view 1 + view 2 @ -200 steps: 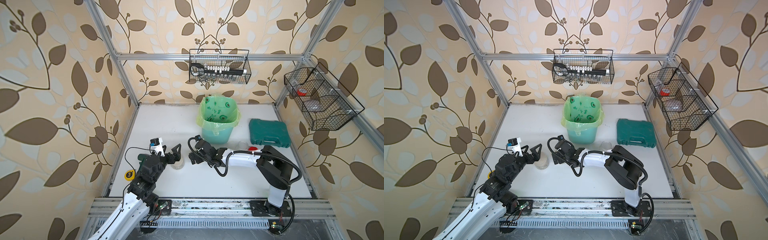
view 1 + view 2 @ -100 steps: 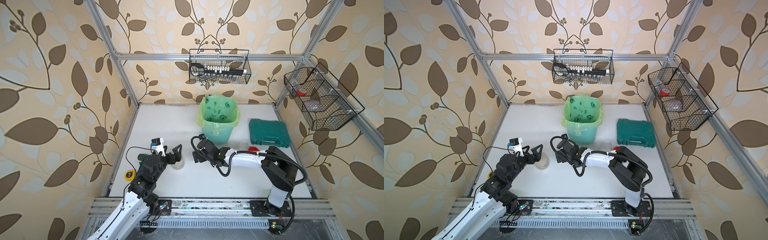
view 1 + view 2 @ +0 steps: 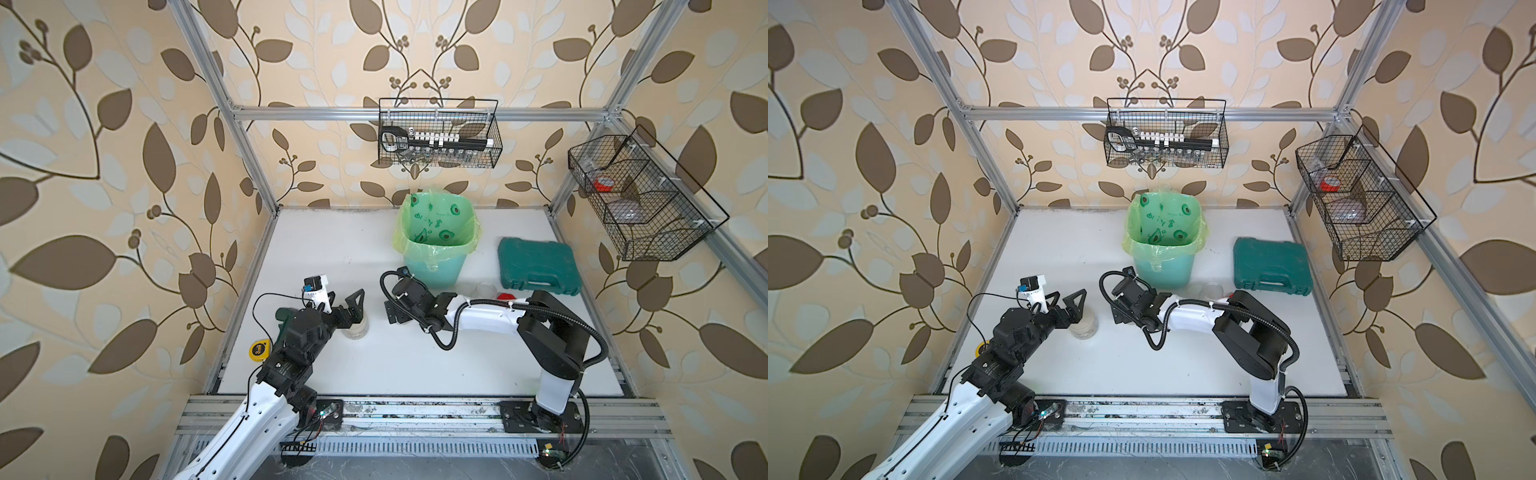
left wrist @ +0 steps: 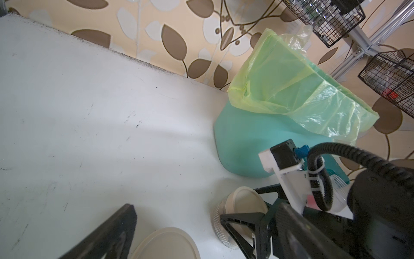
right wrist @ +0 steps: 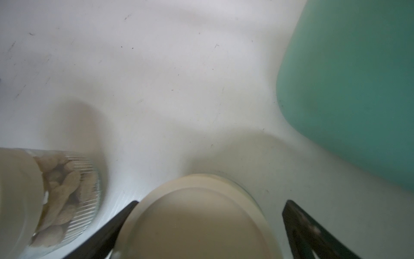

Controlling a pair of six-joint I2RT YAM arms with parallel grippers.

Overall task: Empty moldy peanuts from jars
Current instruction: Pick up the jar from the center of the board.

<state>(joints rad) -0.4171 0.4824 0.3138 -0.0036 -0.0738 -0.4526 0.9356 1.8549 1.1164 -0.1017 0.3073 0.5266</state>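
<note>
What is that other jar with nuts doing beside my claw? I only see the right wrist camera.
Observer: The left gripper hovers open above that nut jar; nothing grips it.
Operator: Anything thrown away already?
Observer: A top view looks into the bin: only its green bag shows.
Operator: Any more jars?
Observer: A red lid shows just beside the dark green case.

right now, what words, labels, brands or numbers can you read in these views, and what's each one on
None reads clearly.
green bag: printed characters between avocado pictures, too small to read.
yellow tape measure: face marking, too blurred to read.
black tool rail in the back wire basket: labels too small to read.
</note>
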